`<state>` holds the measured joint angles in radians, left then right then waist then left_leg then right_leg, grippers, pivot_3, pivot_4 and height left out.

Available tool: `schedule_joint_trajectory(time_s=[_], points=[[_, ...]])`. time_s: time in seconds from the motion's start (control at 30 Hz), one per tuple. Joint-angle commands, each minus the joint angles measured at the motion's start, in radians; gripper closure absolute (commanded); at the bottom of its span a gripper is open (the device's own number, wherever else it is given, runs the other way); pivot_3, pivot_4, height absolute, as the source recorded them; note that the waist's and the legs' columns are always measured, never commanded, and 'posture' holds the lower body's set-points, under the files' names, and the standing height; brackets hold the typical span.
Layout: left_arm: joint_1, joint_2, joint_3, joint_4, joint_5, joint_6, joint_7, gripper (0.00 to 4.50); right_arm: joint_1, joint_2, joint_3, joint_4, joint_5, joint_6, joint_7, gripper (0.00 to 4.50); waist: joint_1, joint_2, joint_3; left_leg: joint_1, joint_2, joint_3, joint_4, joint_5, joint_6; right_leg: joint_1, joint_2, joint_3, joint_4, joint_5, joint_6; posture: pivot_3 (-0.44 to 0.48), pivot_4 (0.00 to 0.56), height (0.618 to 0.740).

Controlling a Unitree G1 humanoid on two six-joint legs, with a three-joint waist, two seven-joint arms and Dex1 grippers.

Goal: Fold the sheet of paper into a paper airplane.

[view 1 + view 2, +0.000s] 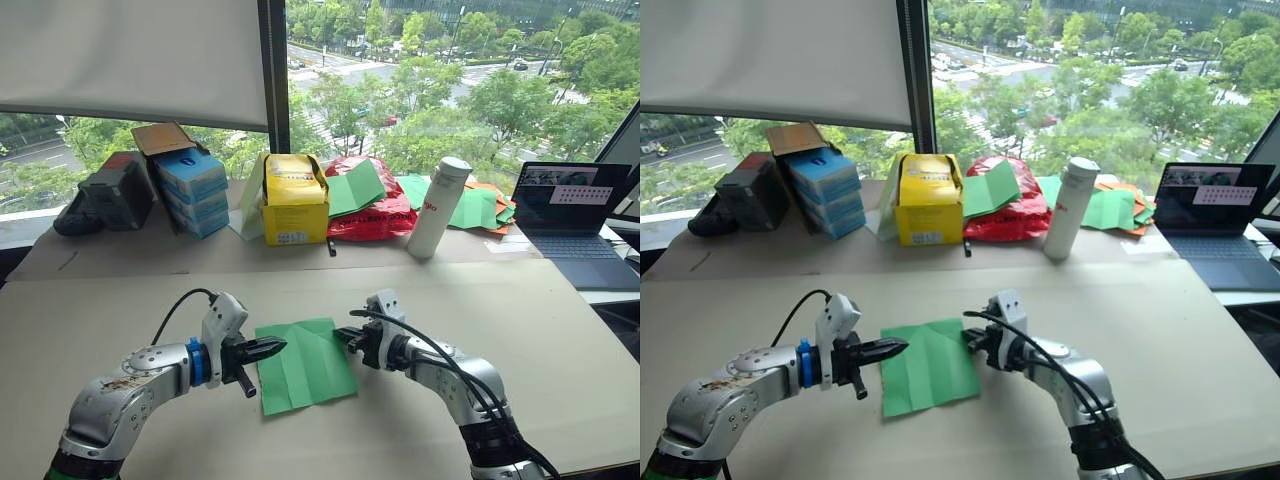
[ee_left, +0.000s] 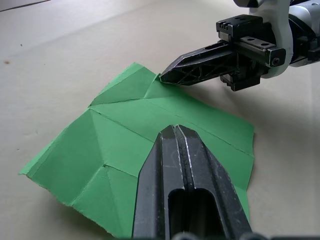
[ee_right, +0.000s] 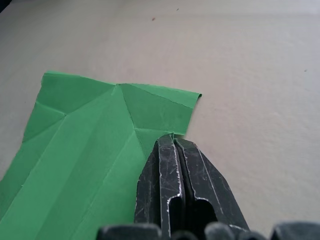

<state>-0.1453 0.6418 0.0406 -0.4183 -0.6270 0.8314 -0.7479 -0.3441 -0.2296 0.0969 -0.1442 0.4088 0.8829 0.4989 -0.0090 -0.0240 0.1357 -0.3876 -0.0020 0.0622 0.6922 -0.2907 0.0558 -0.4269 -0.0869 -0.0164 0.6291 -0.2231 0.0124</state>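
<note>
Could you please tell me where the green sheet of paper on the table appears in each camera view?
Left eye view: sheet of paper, low centre, between the grippers.
Right eye view, low centre.
Left wrist view, spread behind the left gripper.
Right wrist view, beside the right gripper.
Shared landmark: its crease lines.
</note>
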Motion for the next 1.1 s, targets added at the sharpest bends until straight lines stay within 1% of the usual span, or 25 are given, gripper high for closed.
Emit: schedule_joint_trajectory(time_s=[0.03,0.13,0.2,0.27,0.37,0.47,0.5,0.6,0.7,0.8,0.93,1.1], points=[[-0.017,0.002,0.000,-0.017,-0.006,-0.015,-0.007,4.50,0.043,-0.035,-0.011,-0.149,0.018,-0.100,0.051,4.48,0.000,0.000,0.000,0.000,0.000,0.000,0.000,0.000,0.000,0.000,0.000,0.000,0.000,0.000,0.000,0.000,0.150,0.740],[-0.020,0.005,-0.002,-0.011,-0.007,-0.015,-0.014,4.50,0.097,-0.076,0.016,-0.244,-0.020,-0.181,0.060,4.48,-0.001,0.000,0.000,-0.001,0.000,0.000,0.000,0.000,0.001,0.000,0.000,0.000,-0.001,0.000,0.000,0.000,0.150,0.740],[-0.024,0.008,-0.005,-0.003,-0.006,-0.016,-0.022,4.50,0.142,-0.126,0.073,-0.302,-0.094,-0.253,0.058,4.48,0.001,0.000,0.000,0.000,0.000,0.000,0.000,0.000,0.001,0.000,0.000,0.000,-0.001,0.000,0.000,0.000,0.150,0.740],[-0.030,0.010,-0.009,0.005,-0.005,-0.016,-0.029,4.50,0.190,-0.193,0.152,-0.335,-0.212,-0.366,0.054,4.48,0.002,0.000,0.000,0.000,0.000,0.000,0.000,0.000,0.001,0.000,0.001,-0.001,-0.001,0.000,0.000,0.000,0.150,0.740],[-0.039,0.015,-0.011,0.016,-0.006,-0.014,-0.041,4.50,0.218,-0.266,0.234,-0.330,-0.361,-0.507,0.040,4.48,0.000,0.000,0.000,0.000,0.000,0.001,0.001,0.000,0.000,0.000,0.003,0.000,-0.001,0.000,0.000,0.000,0.150,0.740],[-0.049,0.019,-0.018,0.026,-0.003,-0.014,-0.054,4.50,0.203,-0.329,0.312,-0.267,-0.529,-0.625,0.019,4.48,0.001,0.000,0.000,0.000,0.000,0.001,0.001,0.001,-0.001,0.000,0.009,0.000,-0.001,0.000,0.000,0.000,0.150,0.740],[-0.052,0.020,-0.020,0.028,-0.002,-0.013,-0.056,4.50,0.194,-0.341,0.328,-0.248,-0.569,-0.657,0.015,4.48,0.002,0.000,0.000,0.000,0.000,0.001,0.001,0.003,-0.005,0.000,0.009,0.000,-0.001,0.000,0.000,0.000,0.150,0.740],[-0.058,0.023,-0.023,0.033,-0.001,-0.013,-0.062,4.50,0.166,-0.349,0.352,-0.212,-0.650,-0.715,0.007,4.48,0.001,0.000,0.000,0.000,0.000,0.001,0.001,0.003,-0.005,0.001,0.010,0.001,-0.001,0.000,0.000,0.000,0.150,0.740],[-0.071,0.027,-0.032,0.041,0.003,-0.011,-0.068,4.50,0.126,-0.378,0.399,-0.174,-0.754,-0.774,0.039,4.48,0.003,0.000,0.000,0.000,0.000,0.001,0.002,0.003,-0.005,0.001,0.010,0.001,-0.001,0.000,0.000,0.000,0.150,0.740],[-0.097,0.027,-0.044,0.061,0.011,-0.010,-0.069,4.50,0.100,-0.391,0.426,-0.158,-0.810,-0.797,0.075,4.48,0.008,0.000,0.000,0.000,0.000,0.001,0.002,0.003,-0.005,0.001,0.010,0.001,-0.001,-0.001,0.001,0.000,0.150,0.740],[-0.162,0.029,-0.078,0.101,0.047,-0.026,-0.073,4.50,0.092,-0.370,0.419,-0.156,-0.820,-0.794,0.110,4.48,0.015,0.000,0.000,0.000,0.000,0.001,0.003,0.002,-0.004,0.002,0.010,0.000,-0.001,0.000,0.001,0.000,0.150,0.740],[-0.270,-0.012,-0.151,0.180,0.118,-0.060,-0.072,4.50,0.104,-0.335,0.410,-0.150,-0.817,-0.780,0.128,4.48,0.020,0.000,0.000,0.000,0.000,0.001,0.004,0.003,-0.004,0.002,0.011,0.000,-0.001,0.000,0.001,0.000,0.150,0.740]])
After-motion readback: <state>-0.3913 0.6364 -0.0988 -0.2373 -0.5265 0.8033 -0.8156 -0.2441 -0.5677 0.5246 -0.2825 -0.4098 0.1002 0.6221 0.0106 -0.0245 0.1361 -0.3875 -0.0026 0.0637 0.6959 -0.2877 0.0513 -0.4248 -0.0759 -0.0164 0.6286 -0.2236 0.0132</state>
